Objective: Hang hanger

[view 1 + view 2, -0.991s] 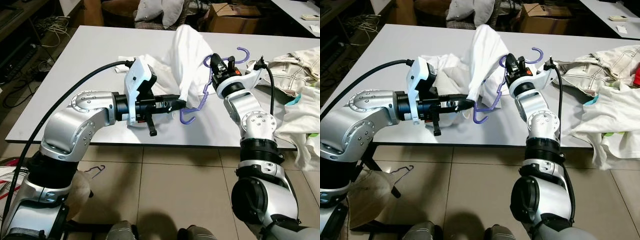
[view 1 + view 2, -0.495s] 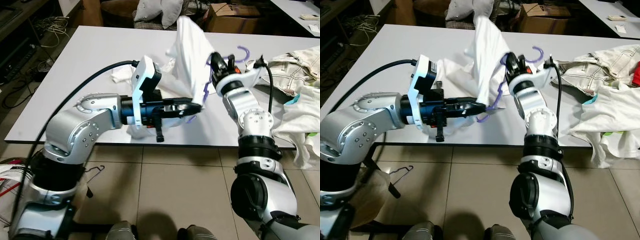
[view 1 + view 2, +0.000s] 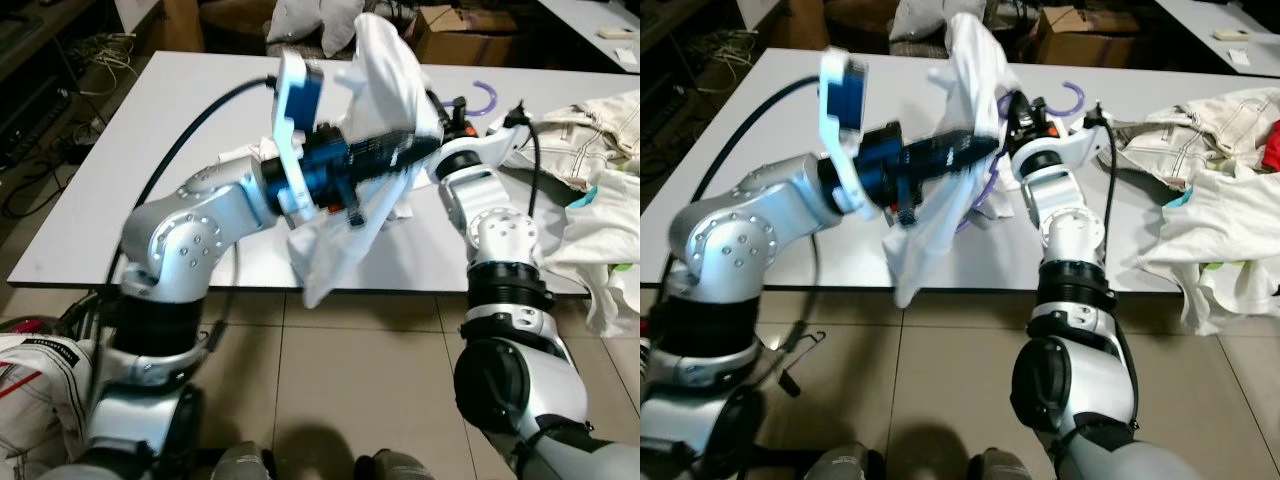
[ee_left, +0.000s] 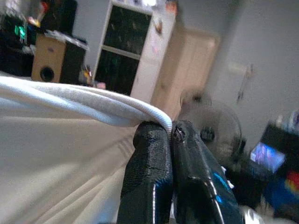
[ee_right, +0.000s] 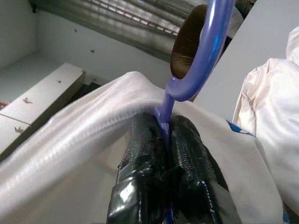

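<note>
White tabletop (image 3: 150, 130). Right tool (image 5: 161, 135) clamped on purple hanger (image 3: 487, 97) neck, centre; left tool (image 4: 170, 135) pinching white garment (image 3: 385, 70) hem. Advice: draw fabric evenly over shoulders, hanger steady.

white table (image 3: 150, 150), cardboard box (image 3: 462, 32), tiled floor (image 3: 350, 380)

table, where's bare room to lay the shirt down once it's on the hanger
The table's left half, from the white shirt out to its left edge, is bare; so is the far strip behind the purple hanger. The right end is crowded with piled clothes.
</note>
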`<state>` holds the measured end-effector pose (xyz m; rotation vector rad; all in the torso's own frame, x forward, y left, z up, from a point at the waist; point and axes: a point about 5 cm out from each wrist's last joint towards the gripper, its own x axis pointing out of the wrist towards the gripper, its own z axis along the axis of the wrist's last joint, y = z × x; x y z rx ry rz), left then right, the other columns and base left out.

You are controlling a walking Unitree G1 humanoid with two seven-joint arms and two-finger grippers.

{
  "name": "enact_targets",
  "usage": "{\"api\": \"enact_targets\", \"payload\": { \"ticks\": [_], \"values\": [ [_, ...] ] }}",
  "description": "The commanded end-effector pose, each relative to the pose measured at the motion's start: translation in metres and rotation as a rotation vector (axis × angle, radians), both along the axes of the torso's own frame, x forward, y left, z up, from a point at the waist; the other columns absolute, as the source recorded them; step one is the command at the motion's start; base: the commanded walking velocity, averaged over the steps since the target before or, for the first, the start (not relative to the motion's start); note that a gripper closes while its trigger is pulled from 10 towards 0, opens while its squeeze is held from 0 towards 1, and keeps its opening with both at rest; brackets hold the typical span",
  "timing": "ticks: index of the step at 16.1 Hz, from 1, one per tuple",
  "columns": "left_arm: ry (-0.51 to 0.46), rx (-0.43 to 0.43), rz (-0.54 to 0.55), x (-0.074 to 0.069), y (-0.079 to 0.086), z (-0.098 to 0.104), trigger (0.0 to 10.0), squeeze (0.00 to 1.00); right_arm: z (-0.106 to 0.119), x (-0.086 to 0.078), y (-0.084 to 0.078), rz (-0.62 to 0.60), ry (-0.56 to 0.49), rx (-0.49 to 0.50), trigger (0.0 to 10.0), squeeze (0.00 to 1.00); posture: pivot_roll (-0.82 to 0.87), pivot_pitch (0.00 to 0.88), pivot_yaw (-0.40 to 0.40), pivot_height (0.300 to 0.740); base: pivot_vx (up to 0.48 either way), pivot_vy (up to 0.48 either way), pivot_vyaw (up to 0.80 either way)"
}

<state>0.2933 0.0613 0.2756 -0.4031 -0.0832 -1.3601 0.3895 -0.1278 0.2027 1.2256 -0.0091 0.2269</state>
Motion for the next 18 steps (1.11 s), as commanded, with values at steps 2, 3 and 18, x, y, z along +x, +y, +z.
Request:
{"api": "enact_targets", "payload": {
  "ticks": [2,3,18],
  "values": [
    [-0.043,-0.004,0.015,0.002,-0.001,0.014,0.0,0.0,-0.001,0.0,0.005,0.004,0.003,-0.022,10.0,0.0,-0.06,0.0,-0.025,0.74,0.0,0.0,0.0],
    [-0.049,0.015,0.074,0.007,0.0,0.012,0.0,0.0,-0.001,0.0,0.006,0.007,0.004,-0.032,10.0,0.0,-0.06,0.0,-0.023,0.74,0.0,0.0,0.0],
    [-0.343,0.449,0.485,0.055,0.049,0.006,0.0,0.0,0.011,-0.077,-0.039,0.424,-0.243,-0.716,10.0,0.0,-0.08,0.0,-0.007,0.74,0.0,0.0,0.0]
  ]
}}
